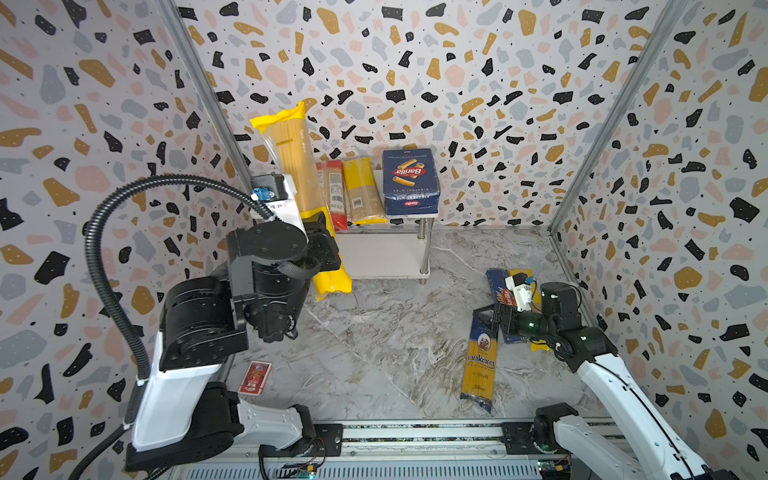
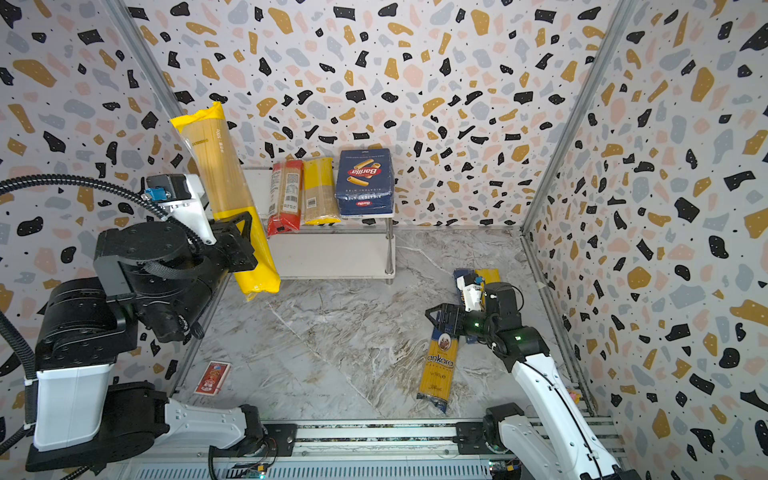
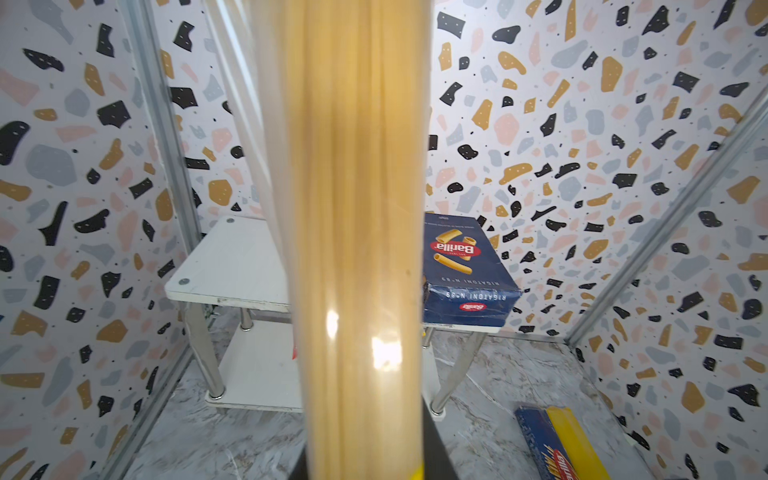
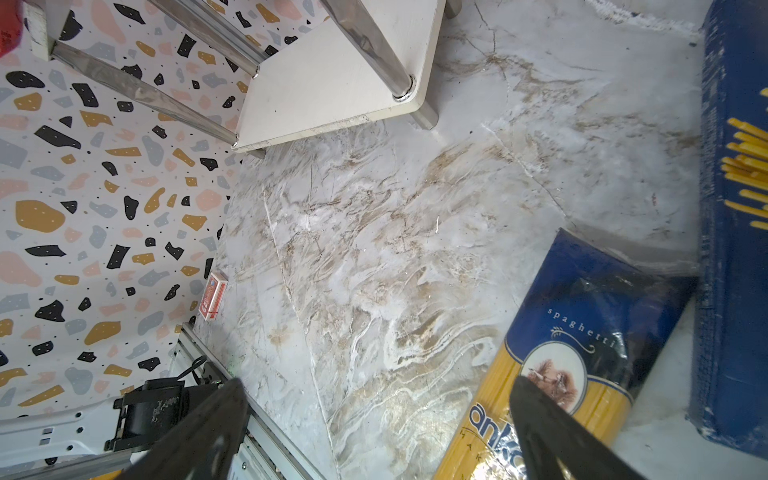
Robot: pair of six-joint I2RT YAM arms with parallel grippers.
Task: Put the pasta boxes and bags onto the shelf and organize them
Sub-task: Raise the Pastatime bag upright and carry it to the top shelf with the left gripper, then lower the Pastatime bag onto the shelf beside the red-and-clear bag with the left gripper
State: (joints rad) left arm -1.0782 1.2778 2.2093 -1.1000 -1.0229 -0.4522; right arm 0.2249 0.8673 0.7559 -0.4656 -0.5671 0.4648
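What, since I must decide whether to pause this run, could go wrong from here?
The left pincer grips the yellow-ended bag below its middle; the tall upper part could tip or slip. The bag may knock the red-ended bag on the shelf. The open right pincer sits off-centre over the ankara bag and might miss.

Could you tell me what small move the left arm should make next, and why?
Probably carry the yellow bag forward and lower it onto the shelf's bare left end, beside the red bag: the left fingers hold it raised and tilted.
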